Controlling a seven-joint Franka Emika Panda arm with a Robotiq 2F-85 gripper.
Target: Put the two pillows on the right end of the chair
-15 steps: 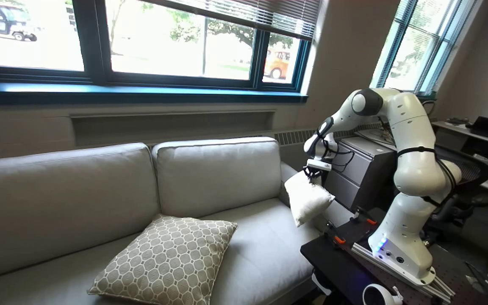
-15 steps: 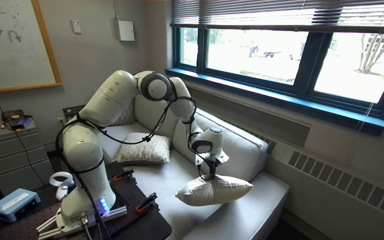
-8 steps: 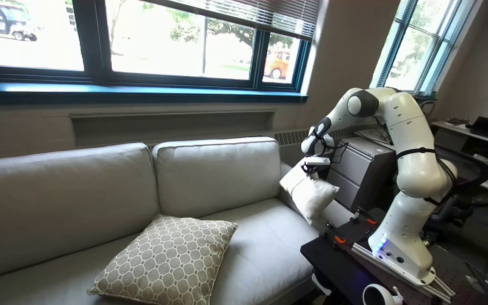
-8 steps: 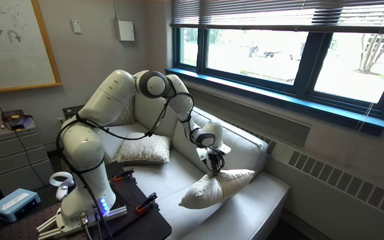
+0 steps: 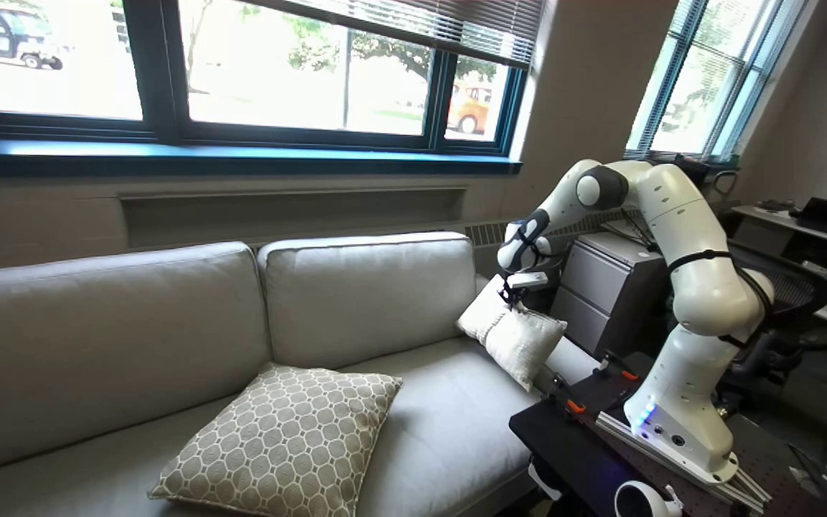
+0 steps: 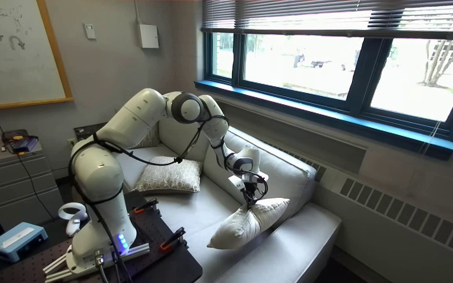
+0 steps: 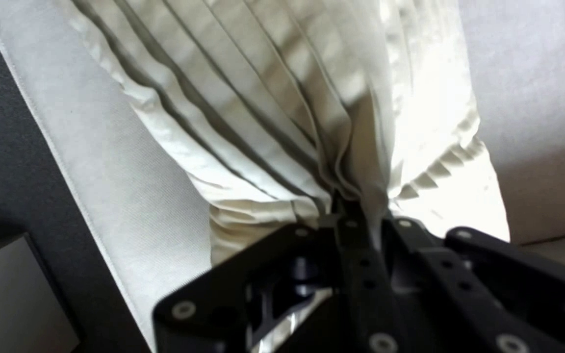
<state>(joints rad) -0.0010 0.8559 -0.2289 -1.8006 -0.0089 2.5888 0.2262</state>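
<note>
1. The gripper (image 6: 249, 205) pinches the cream pillow (image 6: 236, 228), tilted, near the right edge of the sofa (image 5: 431, 406).
2. Lattice pillow (image 5: 291, 438) lies well short of that edge.
3. I'd call neither placed yet.

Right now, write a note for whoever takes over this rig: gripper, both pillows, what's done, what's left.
Gripper: shut on the cream pillow, pinching its fabric near the middle.
Cream pillow: held tilted near the armrest; whether it touches the sofa is unclear.
Tan lattice pillow: resting on the sofa, away from that armrest.
Done: cream pillow gripped, at what looks like the target end.
Left: settle and release it, then probably bring the tan one over.
</note>
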